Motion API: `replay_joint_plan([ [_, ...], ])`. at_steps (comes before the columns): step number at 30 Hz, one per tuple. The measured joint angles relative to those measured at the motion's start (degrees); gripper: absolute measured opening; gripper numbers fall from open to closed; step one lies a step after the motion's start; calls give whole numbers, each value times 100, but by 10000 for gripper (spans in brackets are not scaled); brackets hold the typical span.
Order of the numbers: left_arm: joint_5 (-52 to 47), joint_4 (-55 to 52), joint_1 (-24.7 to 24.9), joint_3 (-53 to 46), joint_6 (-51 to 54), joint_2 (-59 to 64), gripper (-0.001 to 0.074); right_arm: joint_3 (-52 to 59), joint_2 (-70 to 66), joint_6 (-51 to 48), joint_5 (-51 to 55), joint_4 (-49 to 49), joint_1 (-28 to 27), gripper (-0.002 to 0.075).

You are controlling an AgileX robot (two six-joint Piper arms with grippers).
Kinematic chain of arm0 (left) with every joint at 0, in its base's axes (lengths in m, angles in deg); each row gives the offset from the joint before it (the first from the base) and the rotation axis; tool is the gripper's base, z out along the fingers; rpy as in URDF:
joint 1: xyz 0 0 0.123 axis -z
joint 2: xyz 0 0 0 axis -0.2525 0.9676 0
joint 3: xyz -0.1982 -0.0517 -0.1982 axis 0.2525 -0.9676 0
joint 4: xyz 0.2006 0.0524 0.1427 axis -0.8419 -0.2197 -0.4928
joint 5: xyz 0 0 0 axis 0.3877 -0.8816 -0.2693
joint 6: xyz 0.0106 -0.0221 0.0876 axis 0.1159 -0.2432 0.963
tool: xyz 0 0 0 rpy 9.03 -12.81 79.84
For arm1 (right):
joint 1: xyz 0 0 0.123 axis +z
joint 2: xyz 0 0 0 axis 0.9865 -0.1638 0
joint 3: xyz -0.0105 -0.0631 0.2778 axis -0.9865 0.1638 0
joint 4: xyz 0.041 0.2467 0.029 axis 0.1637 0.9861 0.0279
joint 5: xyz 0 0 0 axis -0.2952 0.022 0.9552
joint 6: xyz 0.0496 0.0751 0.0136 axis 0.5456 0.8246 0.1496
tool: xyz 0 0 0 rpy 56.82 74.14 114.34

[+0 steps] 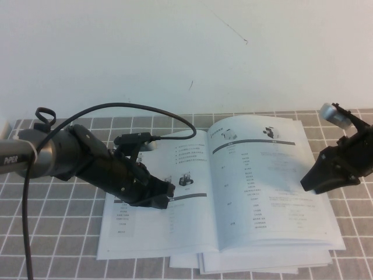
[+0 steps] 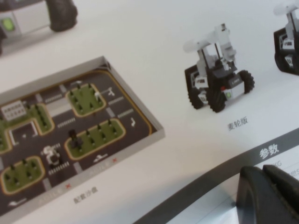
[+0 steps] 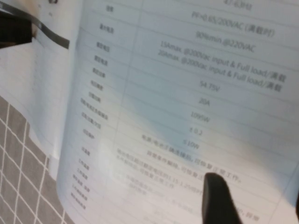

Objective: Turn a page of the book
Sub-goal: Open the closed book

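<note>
Fingers of my right gripper (image 1: 307,183), state unclear, hover off the page's (image 1: 274,186) right edge at frame right; my left gripper (image 1: 169,197), closed, presses the book's (image 1: 175,233) left half.

White wall (image 1: 175,52), grey checked tablecloth (image 1: 52,233)

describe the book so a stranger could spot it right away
On the grey tiled table, between the left tool, which rests on it, and the right tool, which hovers beside it, lies the open book. Unlike the plain booklets beneath, it shows printed tables.
</note>
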Motion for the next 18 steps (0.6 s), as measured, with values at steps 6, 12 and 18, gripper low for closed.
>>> replay_joint_plan([
  [6, 0, 0, 0, 0, 45, 0, -4, 316, 0, -148, -280, 57, 0, 346],
  [12, 0, 9, 0, 0, 45, 0, -4, 447, 0, -212, -485, 70, 0, 346],
  [18, 0, 12, 0, 0, 45, 0, -4, 447, 0, -233, -519, 73, 0, 346],
])
